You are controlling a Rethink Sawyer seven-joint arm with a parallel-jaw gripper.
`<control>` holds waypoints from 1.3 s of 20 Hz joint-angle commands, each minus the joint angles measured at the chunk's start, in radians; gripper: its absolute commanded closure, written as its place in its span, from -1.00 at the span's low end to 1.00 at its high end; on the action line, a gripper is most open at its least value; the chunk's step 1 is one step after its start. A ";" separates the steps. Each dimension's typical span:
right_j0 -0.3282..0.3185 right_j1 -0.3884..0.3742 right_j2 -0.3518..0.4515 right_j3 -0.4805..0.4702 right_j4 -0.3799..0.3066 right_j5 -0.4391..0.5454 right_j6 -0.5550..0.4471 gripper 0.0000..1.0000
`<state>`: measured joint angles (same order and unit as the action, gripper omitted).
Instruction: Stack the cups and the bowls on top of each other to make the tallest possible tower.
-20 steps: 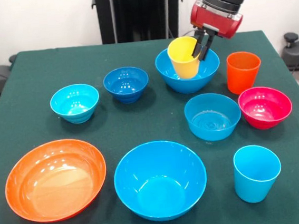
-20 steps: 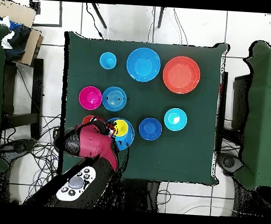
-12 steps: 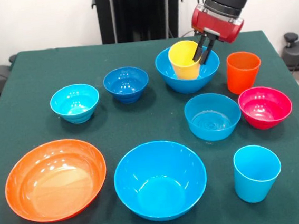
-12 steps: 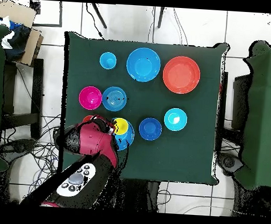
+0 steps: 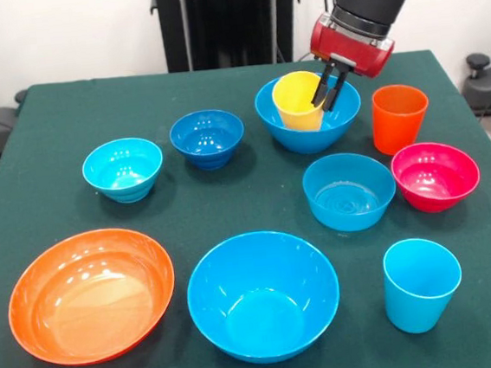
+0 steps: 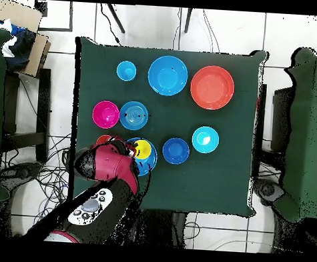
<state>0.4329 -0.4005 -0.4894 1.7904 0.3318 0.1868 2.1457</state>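
1. Green cloth on the table, bowls and cups spread all over it, and the red-and-black arm is down at the far right!
2. Its gripper has narrow fingers pinching the rim of the yellow cup: one finger looks to be inside the mouth, the other outside the wall.
3. That cup sits inside the large blue bowl, leaning a touch off upright (mouth tipped toward 11 o'clock in the front view).
4. Key relation: the cup hangs beside the fingers at 9 o'clock, long axis near vertical, base in the bowl's hollow.
5. My guess is that the next call is either to let go or to straighten it first.
6. Orange cup waits just beside the bowl at 3 o'clock, light blue cup well apart at 5 o'clock.
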 commanded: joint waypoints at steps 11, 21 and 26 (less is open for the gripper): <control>0.013 0.044 0.048 -0.077 0.044 0.000 0.188 1.00; 0.009 0.038 0.053 -0.062 0.045 -0.012 0.177 1.00; -0.002 0.025 0.061 -0.056 0.037 -0.008 0.166 1.00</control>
<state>0.4402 -0.3782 -0.5064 1.7796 0.3488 0.1868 2.1457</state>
